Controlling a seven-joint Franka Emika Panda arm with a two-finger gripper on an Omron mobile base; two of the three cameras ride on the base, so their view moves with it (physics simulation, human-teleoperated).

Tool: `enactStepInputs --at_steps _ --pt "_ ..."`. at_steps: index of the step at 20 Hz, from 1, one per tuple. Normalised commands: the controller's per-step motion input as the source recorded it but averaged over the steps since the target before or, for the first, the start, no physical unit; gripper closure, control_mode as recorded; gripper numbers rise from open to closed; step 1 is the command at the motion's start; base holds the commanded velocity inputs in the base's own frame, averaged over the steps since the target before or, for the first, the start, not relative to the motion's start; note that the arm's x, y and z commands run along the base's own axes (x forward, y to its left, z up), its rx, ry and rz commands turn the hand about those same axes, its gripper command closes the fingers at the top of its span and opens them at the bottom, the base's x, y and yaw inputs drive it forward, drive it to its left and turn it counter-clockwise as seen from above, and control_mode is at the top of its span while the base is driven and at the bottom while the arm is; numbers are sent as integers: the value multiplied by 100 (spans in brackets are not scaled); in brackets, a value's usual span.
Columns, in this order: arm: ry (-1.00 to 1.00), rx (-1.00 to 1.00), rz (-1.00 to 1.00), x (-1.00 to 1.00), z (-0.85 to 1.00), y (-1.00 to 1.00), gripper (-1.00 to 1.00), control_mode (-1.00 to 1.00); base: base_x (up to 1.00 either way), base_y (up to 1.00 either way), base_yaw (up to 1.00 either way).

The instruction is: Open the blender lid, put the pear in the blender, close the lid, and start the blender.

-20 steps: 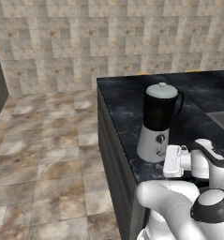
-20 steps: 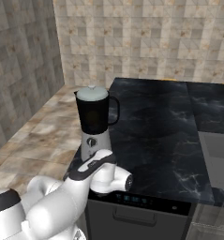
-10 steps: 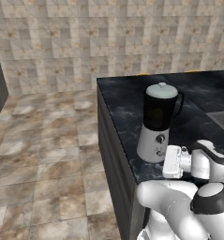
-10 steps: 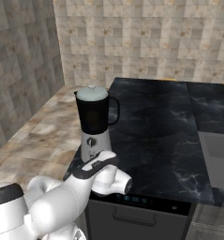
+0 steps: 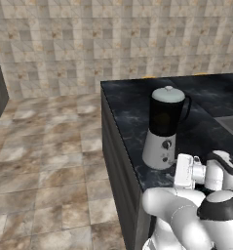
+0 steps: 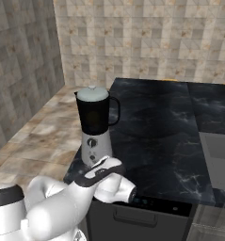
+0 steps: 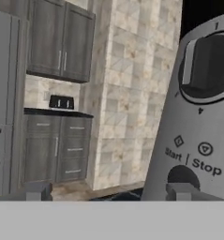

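The blender (image 5: 164, 132) (image 6: 96, 127) stands upright near the counter's left front corner. The blender lid (image 5: 167, 93) (image 6: 92, 93) sits shut on the dark jar. My gripper (image 7: 108, 191) is low, right in front of the white base, open, with nothing between its fingers. In the hand view the base fills the right side: the dark knob (image 7: 209, 65) is at the top. The round Start/Stop button (image 7: 182, 176) sits just above my right fingertip (image 7: 181, 190). My hand (image 5: 185, 171) (image 6: 100, 172) hovers at the counter's front edge. The pear is hidden from view.
The dark marble counter (image 5: 127, 112) (image 6: 156, 127) stretches back and to the right, with a sink recess (image 6: 220, 153) at the far right. A dark appliance front (image 6: 142, 209) sits below the counter edge. Grey cabinets (image 7: 62, 42) stand across the tiled floor.
My hand has shifted only slightly in front of the blender base. The blender and its lid have not moved.
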Motion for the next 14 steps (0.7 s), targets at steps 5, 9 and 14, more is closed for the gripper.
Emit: enactStepInputs --at_steps 5,9,14 --pt "-6 0 -4 -92 26 0 -100 -100 0 0 0" --pt "0 -1 -4 -12 87 0 -100 -100 0 0 0" --pt "0 -6 -1 6 83 0 -100 -100 0 0 0"
